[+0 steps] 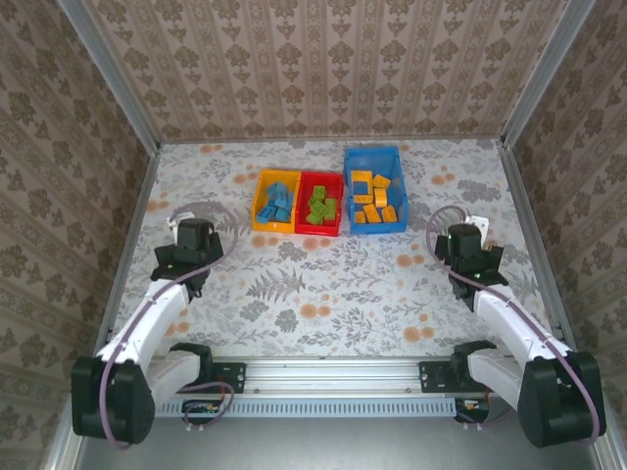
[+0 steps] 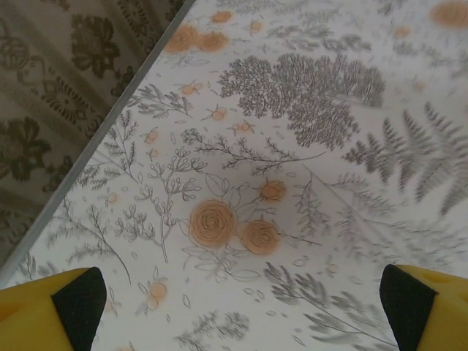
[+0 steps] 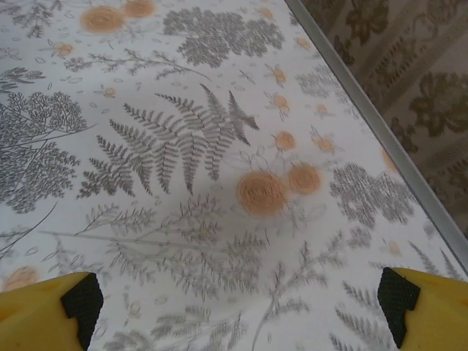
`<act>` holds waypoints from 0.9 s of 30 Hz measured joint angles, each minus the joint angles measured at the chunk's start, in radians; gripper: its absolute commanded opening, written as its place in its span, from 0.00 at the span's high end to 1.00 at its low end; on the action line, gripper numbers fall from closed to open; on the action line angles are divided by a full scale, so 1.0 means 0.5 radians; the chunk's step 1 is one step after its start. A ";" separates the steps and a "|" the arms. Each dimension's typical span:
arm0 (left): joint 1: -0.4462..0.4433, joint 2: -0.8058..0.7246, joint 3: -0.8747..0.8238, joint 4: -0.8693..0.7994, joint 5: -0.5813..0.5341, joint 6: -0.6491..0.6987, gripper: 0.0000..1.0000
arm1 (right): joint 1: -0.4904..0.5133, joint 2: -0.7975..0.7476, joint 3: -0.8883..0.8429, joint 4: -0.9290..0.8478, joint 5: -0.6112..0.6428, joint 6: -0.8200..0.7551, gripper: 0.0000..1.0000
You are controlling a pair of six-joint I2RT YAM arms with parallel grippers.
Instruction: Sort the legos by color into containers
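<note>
Three containers stand side by side at the back middle of the table. The yellow-orange bin (image 1: 273, 229) holds several blue legos (image 1: 279, 201). Several green legos (image 1: 321, 208) lie in the red bin (image 1: 319, 232), and the larger blue bin (image 1: 373, 151) holds several orange legos (image 1: 373, 201). My left gripper (image 1: 193, 259) (image 2: 241, 311) hangs over bare cloth at the left, well short of the bins, open and holding nothing. On the right, my right gripper (image 1: 468, 259) (image 3: 241, 311) is also open over bare cloth, its yellow fingertips (image 3: 80, 303) far apart.
A floral cloth (image 1: 323, 284) covers the table. Metal rails edge it at the left (image 2: 95, 139) and right (image 3: 380, 139), with wallpapered walls just beyond. Both arm bases sit on a rail (image 1: 333, 372) at the near edge.
</note>
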 measured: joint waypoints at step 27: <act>0.284 0.952 -0.378 2.000 0.585 0.477 0.00 | -0.181 1.017 -0.266 2.016 -0.535 -0.119 0.00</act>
